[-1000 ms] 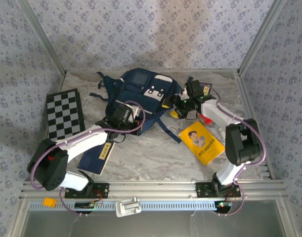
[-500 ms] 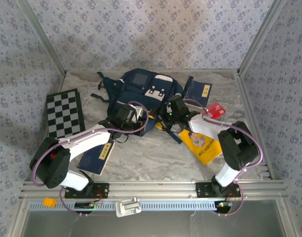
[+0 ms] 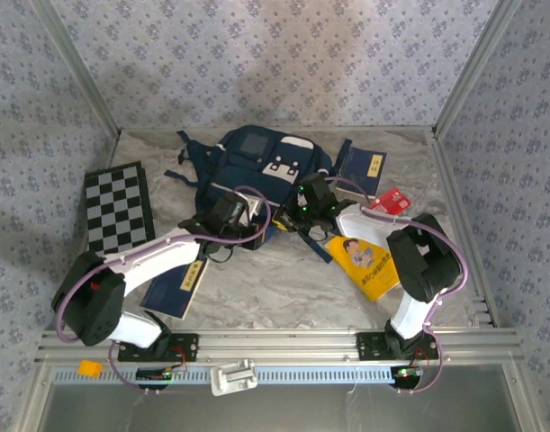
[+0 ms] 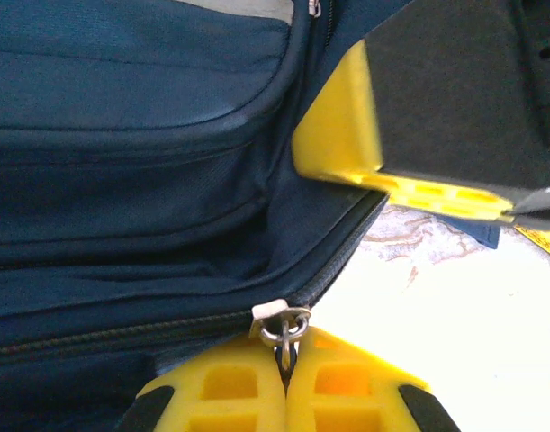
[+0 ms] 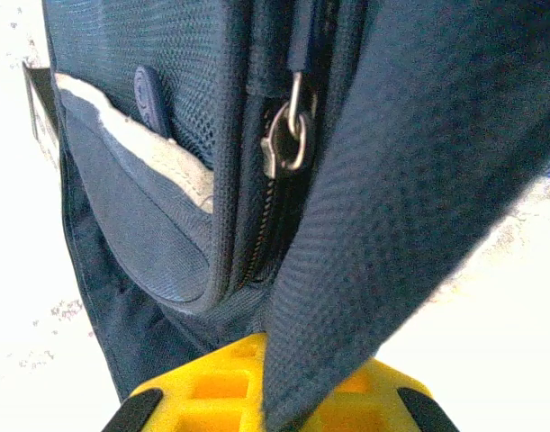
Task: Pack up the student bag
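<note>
Flowery wallpaper all round, marbled table (image 3: pixel 265 288) underneath. The student bag (image 3: pixel 256 166) lies flat toward the back middle of it, between the two arms' reach. The left gripper (image 4: pixel 286 382) is pinched tight on the zipper pull (image 4: pixel 282 324) at the bag's near edge. The right gripper (image 5: pixel 279 400) is clamped on the fabric edge of the bag's opening just beside a second slider (image 5: pixel 288 135). My guess is it's soft, floppy cloth and light while empty, so it'll sag and bunch rather than hold shape. Grabbing the metal pulls or the webbing seems smarter than pinching loose fabric, which would probably slip.
</note>
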You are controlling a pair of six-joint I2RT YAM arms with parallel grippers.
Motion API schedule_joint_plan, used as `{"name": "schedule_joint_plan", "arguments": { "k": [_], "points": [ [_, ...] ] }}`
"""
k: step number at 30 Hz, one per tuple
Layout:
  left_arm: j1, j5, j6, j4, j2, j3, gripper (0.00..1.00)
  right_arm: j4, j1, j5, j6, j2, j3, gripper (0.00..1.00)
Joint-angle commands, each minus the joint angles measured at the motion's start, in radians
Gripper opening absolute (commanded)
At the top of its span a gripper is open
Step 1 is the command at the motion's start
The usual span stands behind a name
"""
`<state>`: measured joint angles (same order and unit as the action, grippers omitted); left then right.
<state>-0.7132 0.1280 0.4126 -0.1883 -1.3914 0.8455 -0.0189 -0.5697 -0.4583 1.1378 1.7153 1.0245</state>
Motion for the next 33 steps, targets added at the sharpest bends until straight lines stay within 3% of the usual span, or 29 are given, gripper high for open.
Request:
{"name": "schedule_joint_plan", "arguments": {
  "k": [1, 5, 13, 19, 22, 24, 33],
  "points": [
    [0.023, 0.008, -0.049, -0.08, 0.118, -0.025, 0.0, -0.139, 0.097, -0.023, -0.173, -0.052, 0.015, 0.03],
    [0.079, -0.028, -0.077, -0.13, 0.183, -0.086, 0.0, -0.238, 0.204, -0.074, -0.285, -0.052, 0.06, 0.02],
    [0.118, 0.115, -0.039, -0.068, 0.138, -0.061, 0.0, -0.416, 0.264, -0.016, -0.454, 0.051, 0.306, 0.07],
    [0.094, 0.138, -0.008, -0.01, 0.069, -0.011, 0.0, -0.446, 0.26, -0.023, -0.458, 0.082, 0.35, 0.29],
    [0.079, 0.137, -0.006, -0.002, 0.053, 0.001, 0.0, -0.503, 0.258, 0.022, -0.475, 0.023, 0.324, 0.53],
    [0.068, 0.136, -0.01, -0.004, 0.044, 0.01, 0.0, -0.548, 0.255, 0.058, -0.475, -0.034, 0.291, 0.61],
    [0.034, 0.123, -0.006, 0.008, -0.001, 0.034, 0.0, -0.476, 0.128, 0.086, -0.233, -0.203, 0.086, 0.78]
  ]
}}
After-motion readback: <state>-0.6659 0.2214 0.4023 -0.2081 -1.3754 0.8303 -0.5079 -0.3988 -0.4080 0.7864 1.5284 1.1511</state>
